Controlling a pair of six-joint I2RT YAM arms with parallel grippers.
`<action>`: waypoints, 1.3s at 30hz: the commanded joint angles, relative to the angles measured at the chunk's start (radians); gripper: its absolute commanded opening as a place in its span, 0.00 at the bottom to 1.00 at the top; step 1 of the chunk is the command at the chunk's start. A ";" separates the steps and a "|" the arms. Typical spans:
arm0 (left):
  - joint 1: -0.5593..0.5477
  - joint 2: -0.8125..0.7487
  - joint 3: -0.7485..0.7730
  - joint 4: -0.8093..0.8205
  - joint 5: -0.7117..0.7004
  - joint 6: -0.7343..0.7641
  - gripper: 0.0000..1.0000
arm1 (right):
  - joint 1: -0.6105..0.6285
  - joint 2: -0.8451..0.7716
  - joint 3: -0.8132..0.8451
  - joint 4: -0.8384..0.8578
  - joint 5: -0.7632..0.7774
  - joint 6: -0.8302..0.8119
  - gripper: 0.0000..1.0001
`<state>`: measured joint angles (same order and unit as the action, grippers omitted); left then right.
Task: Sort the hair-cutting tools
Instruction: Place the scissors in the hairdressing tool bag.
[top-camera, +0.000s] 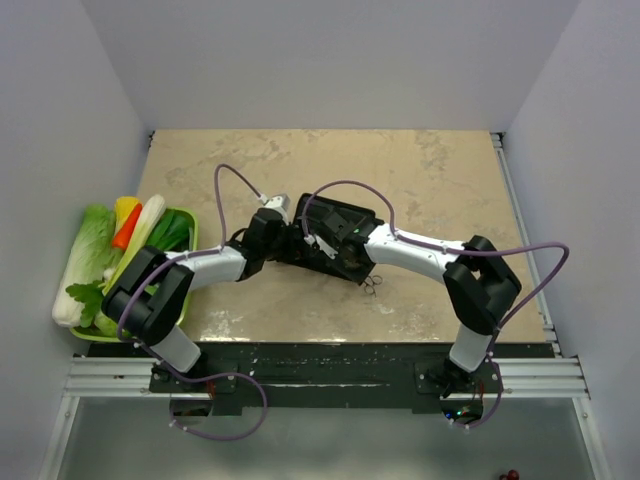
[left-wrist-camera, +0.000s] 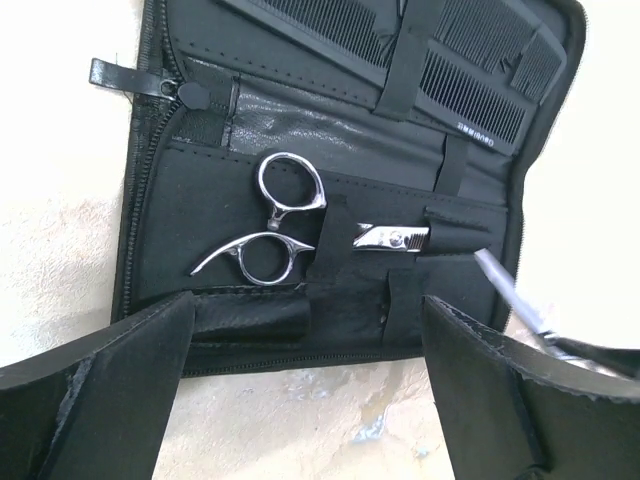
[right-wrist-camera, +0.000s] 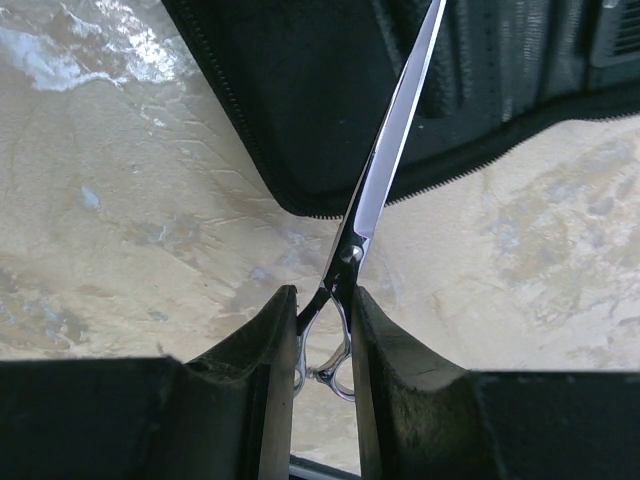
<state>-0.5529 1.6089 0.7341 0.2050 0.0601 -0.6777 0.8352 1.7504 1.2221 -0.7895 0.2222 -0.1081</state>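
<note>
The black case (left-wrist-camera: 230, 110) lies open on the table; in the top view (top-camera: 345, 225) it sits in the middle. One pair of silver scissors (left-wrist-camera: 275, 225) is tucked in its pocket, and two black combs (left-wrist-camera: 470, 90) sit under straps at its far side. My left gripper (left-wrist-camera: 308, 330) is open and empty at the case's near edge, also seen in the top view (top-camera: 285, 238). My right gripper (right-wrist-camera: 322, 300) is shut on the second scissors (right-wrist-camera: 370, 190) at the ring handles, with the blade pointing over the case edge. This blade also shows in the left wrist view (left-wrist-camera: 505, 290), and its rings show in the top view (top-camera: 372, 285).
A green tray (top-camera: 190, 222) with lettuce, carrot and other vegetables stands at the table's left edge. White walls close in the back and both sides. A metal rail runs along the near edge by the arm bases.
</note>
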 joint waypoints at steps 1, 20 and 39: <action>0.010 0.006 -0.036 0.042 -0.086 -0.017 1.00 | 0.013 0.026 -0.001 -0.004 -0.046 -0.047 0.22; 0.169 0.060 -0.048 0.089 -0.014 -0.019 1.00 | 0.097 0.101 -0.007 -0.014 -0.078 -0.048 0.22; 0.173 0.068 -0.058 0.120 0.018 -0.016 1.00 | 0.125 0.159 0.128 -0.056 -0.080 -0.096 0.23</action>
<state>-0.4049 1.6382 0.6888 0.3485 0.1463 -0.7223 0.9550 1.8992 1.2709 -0.8272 0.1600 -0.1684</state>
